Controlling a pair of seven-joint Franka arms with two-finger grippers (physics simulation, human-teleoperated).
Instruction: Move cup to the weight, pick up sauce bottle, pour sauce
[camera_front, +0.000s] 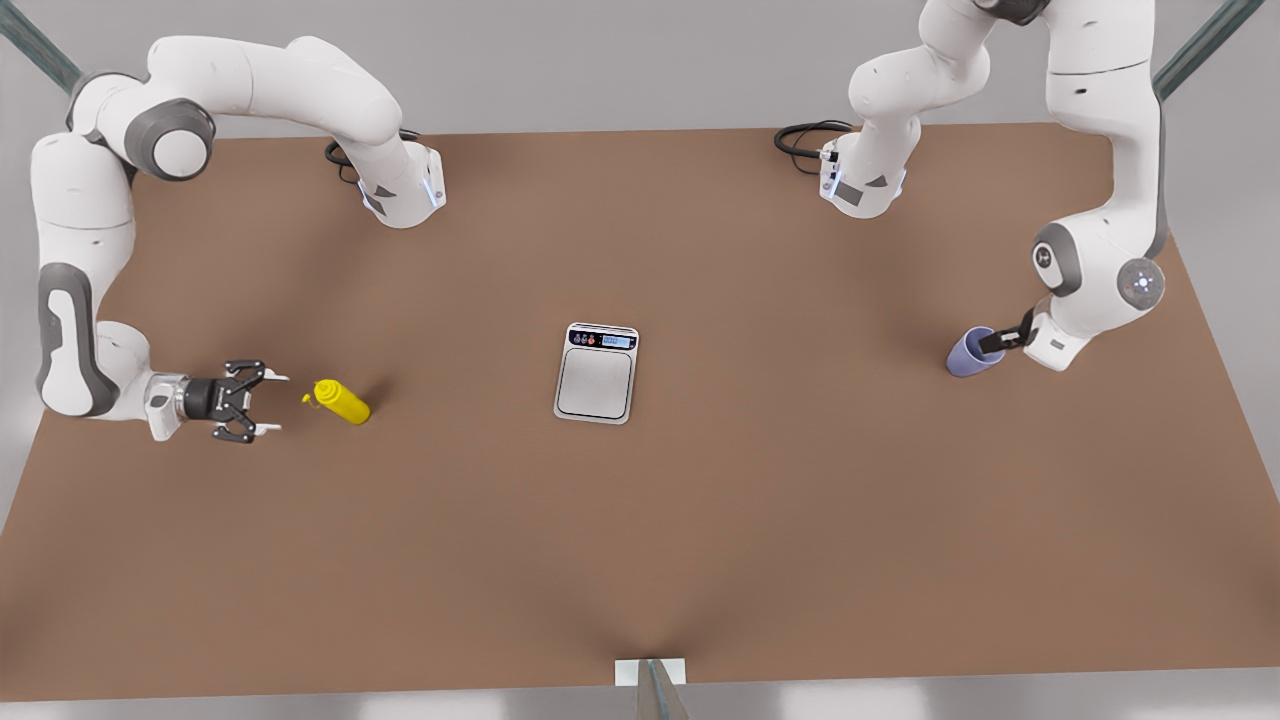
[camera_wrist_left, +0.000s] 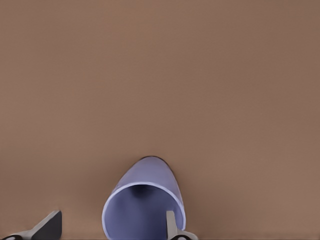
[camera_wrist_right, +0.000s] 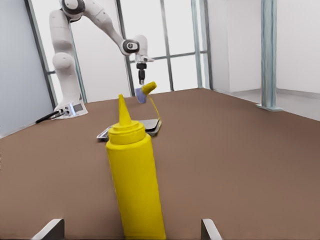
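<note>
The lavender-blue cup (camera_front: 968, 353) stands on the table at the front view's right. My left gripper (camera_front: 995, 342) is open at its rim. In the left wrist view one finger (camera_wrist_left: 170, 224) reaches inside the cup (camera_wrist_left: 145, 200) and the other (camera_wrist_left: 49, 226) stays outside, apart from the wall. The yellow sauce bottle (camera_front: 343, 401) stands at the front view's left. My right gripper (camera_front: 270, 403) is open just short of it, level with its body. The right wrist view has the bottle (camera_wrist_right: 135, 185) between the fingertips (camera_wrist_right: 50, 229). The weight (camera_front: 597, 385), a silver scale, lies mid-table between the two.
Both arm bases (camera_front: 405, 190) (camera_front: 862, 180) are mounted at the table's far edge with black cables beside them. Bare brown table (camera_front: 760, 520) stretches around the scale. Beyond the bottle, the right wrist view has the scale (camera_wrist_right: 152, 125) and the left arm's gripper (camera_wrist_right: 141, 75) over the cup.
</note>
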